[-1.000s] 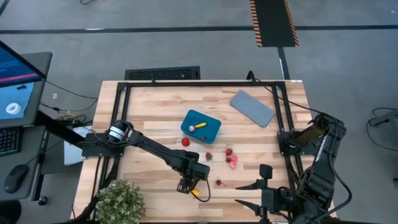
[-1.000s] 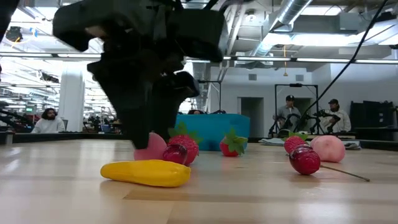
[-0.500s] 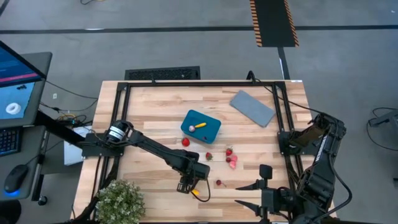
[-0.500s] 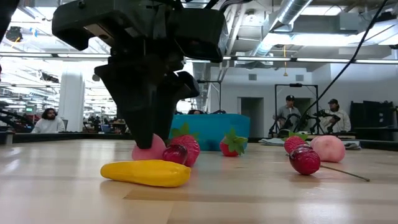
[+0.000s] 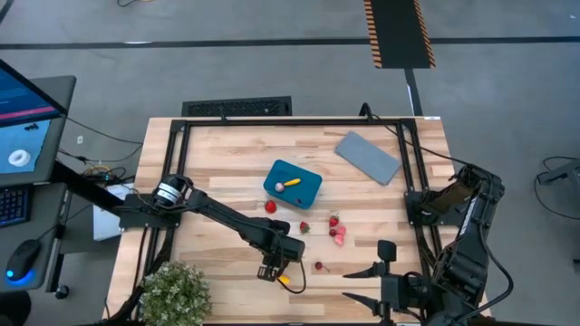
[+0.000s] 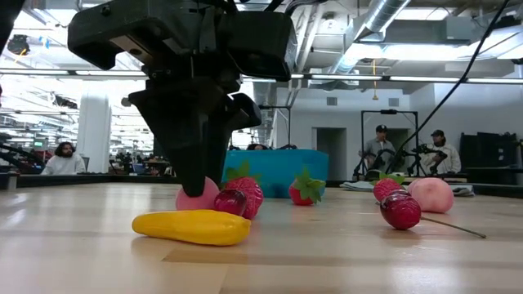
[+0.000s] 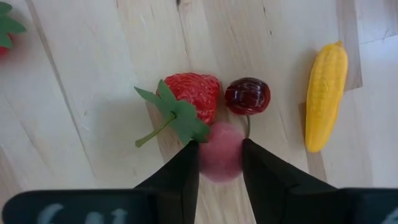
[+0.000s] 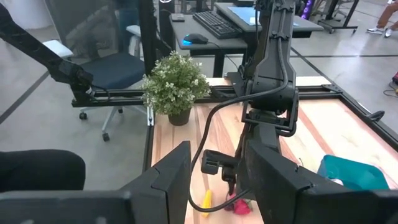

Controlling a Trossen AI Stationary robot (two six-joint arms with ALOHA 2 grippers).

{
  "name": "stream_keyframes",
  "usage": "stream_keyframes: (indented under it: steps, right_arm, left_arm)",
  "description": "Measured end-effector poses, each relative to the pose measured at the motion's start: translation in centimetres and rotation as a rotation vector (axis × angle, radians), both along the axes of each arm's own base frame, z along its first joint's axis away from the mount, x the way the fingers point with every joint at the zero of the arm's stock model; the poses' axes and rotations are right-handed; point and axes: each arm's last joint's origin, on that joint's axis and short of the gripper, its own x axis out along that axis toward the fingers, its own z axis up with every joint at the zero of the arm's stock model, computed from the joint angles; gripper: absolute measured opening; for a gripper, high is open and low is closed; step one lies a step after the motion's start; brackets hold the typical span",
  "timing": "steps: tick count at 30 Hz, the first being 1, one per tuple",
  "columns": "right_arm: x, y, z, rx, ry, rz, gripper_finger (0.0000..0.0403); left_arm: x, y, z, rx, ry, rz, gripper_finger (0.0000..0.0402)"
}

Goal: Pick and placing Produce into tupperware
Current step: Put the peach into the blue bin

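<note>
Where the left arm reaches down to the lower middle of the high view, we see the left pincer [image 7: 220, 163], and in the left wrist view its two dark fingers [image 7: 186, 174] are pressed against either side of a small pink berry [image 7: 220, 158], so it is clamped on that piece. Just beyond the fingertips in the left wrist view lie a strawberry [image 7: 194, 96] with its green leaves and, touching or nearly touching it, a dark red cherry [image 7: 247, 96]. To the right of these in that frame lies a yellow elongated piece [image 7: 324, 95], apart from the cherry.

In the low view we see the same group at the lower left: the yellow piece [image 6: 193, 226] lies flat on the tabletop [image 6: 327, 261] in front, with the pink berry [image 6: 198, 197] and the strawberry [image 6: 243, 193] behind it under the dark arm. Another strawberry [image 6: 304, 189] sits near the middle, and to the right rest a cherry with a stem [image 6: 400, 210], a further strawberry [image 6: 387, 188] and a pale pink round fruit [image 6: 431, 195].

In the high view the tupperware [image 5: 294, 183] stands near the middle of the tabletop [image 5: 227, 163], well apart from the left pincer [image 5: 272, 272], with a yellow piece [image 5: 292, 183] inside it and a red piece [image 5: 270, 206] just beside it. A flat grey lid [image 5: 367, 157] lies at the upper right, and a leafy plant [image 5: 174, 292] stands at the lower left corner.

The right pincer [image 5: 367, 281] waits at the lower right edge of the tabletop, its fingers apart and holding nothing. People show in the room behind in the low view.
</note>
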Motion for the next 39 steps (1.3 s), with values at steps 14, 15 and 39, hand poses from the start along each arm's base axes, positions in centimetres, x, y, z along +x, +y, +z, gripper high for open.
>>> stream_keyframes:
  steps: [14,15,39]
  right_arm:
    - [0.0,0.0,0.0,-0.001,0.001,0.001,0.0175]
    - [0.0,0.0,0.0,-0.001,0.001,0.001,0.0175]
    - [0.2,-0.2,0.0,-0.01,0.005,-0.008,0.0175]
  left_arm:
    - [-0.8,0.4,1.7,0.024,-0.01,0.006,0.0089]
    - [-0.8,0.4,1.9,0.026,-0.016,0.007,0.0089]
    - [-6.1,2.9,17.4,0.337,-0.438,0.005,0.0089]
